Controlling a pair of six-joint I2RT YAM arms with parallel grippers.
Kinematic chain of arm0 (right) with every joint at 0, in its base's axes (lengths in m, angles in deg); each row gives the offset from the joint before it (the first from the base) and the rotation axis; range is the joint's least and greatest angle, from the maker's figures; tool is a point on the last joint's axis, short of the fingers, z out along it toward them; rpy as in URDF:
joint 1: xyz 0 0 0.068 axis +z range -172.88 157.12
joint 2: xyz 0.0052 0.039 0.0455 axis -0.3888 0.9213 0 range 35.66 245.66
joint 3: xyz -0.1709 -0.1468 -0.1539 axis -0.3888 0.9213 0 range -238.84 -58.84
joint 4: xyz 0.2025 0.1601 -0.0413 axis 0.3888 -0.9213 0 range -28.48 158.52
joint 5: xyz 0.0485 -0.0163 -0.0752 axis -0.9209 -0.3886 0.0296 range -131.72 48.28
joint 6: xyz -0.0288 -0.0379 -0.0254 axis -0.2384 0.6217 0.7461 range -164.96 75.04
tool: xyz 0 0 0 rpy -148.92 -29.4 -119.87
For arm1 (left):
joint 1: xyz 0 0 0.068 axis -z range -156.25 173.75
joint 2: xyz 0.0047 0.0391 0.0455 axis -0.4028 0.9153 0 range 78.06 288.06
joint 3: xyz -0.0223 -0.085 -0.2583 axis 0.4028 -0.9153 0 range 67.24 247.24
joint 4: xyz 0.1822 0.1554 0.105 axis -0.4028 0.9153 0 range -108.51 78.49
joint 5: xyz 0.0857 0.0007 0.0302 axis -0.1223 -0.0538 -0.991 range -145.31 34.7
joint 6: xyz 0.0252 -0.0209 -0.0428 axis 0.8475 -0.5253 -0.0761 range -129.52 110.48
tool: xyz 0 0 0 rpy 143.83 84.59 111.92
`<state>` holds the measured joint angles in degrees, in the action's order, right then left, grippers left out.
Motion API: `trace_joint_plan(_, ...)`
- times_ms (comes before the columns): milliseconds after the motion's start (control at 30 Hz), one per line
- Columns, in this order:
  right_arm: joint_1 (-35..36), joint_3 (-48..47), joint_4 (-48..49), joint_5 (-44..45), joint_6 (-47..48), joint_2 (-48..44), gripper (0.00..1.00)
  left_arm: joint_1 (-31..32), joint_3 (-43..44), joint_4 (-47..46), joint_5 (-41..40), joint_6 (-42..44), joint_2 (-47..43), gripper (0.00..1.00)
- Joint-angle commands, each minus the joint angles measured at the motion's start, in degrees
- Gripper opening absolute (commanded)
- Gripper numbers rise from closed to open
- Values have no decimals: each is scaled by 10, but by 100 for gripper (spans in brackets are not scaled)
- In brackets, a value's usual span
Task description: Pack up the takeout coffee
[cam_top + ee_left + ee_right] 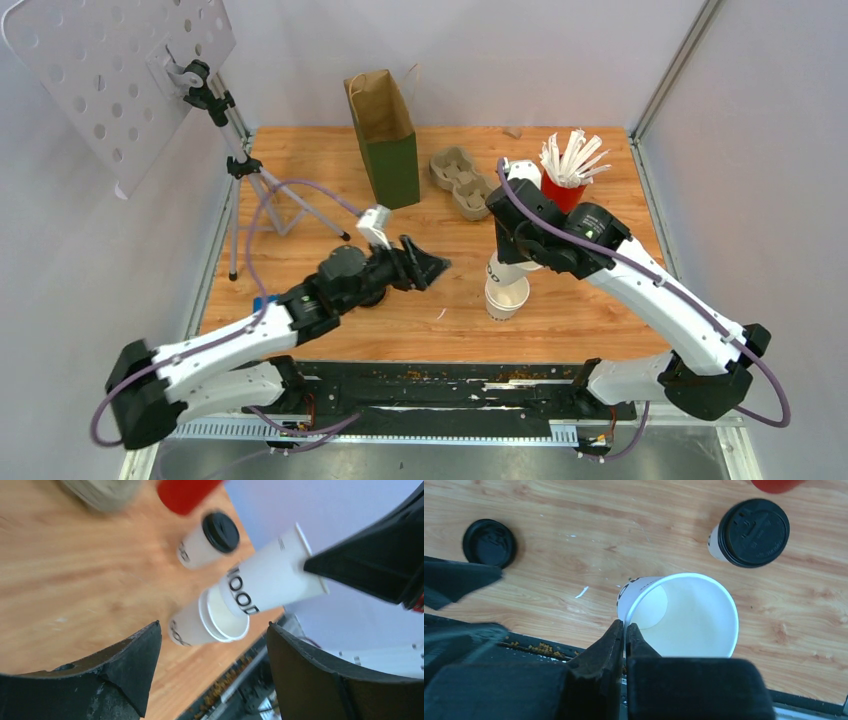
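Closest in, the right hand [625, 626] is clenched on the rim of a small white paper cup with dark print [694, 615], with the cup wall pinched between its two fingers. That cup has no lid and hangs tilted, its mouth turned up towards the hand. Just under its narrow end a second white printed cup [187, 627], also open-topped, stands on the wooden desk [570, 320]. The held cup's foot sits at that mouth, though I cannot tell whether it is inside. A little beyond the right hand, off to one side, a third white printed cup [714, 542] stands upright with a round black plastic lid [751, 532] on it. Out to the hand's other side a loose black lid [489, 542] lies flat on the desk, well apart from all three cups. The left hand [214, 625] hovers above the desk, released, its jaws wide with nothing gripped, and the two open cups are just ahead of its fingertips. Farther back past the right hand stands a red cup of white stirrers [565, 188], with a grey pulp cup carrier [460, 180] beside it. Near the carrier a brown and green paper bag [385, 140] stands open at the desk's far edge.
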<state>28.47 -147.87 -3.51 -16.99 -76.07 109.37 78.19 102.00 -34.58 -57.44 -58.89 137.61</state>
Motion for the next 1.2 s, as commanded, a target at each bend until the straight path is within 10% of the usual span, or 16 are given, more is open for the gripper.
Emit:
trace_joint_plan(0,11,-57,26,-24,40,14,0,-16,72,244,-172,92,-141,86)
trace_joint_plan(267,46,-6,215,-138,148,78,0,-17,217,461,-268,196,-254,91)
trace_joint_plan(800,132,101,310,-19,237,229,2,-17,214,548,-329,207,-338,93)
trace_joint_plan(1167,140,61,234,-79,175,153,42,-17,208,581,-328,233,-338,97)
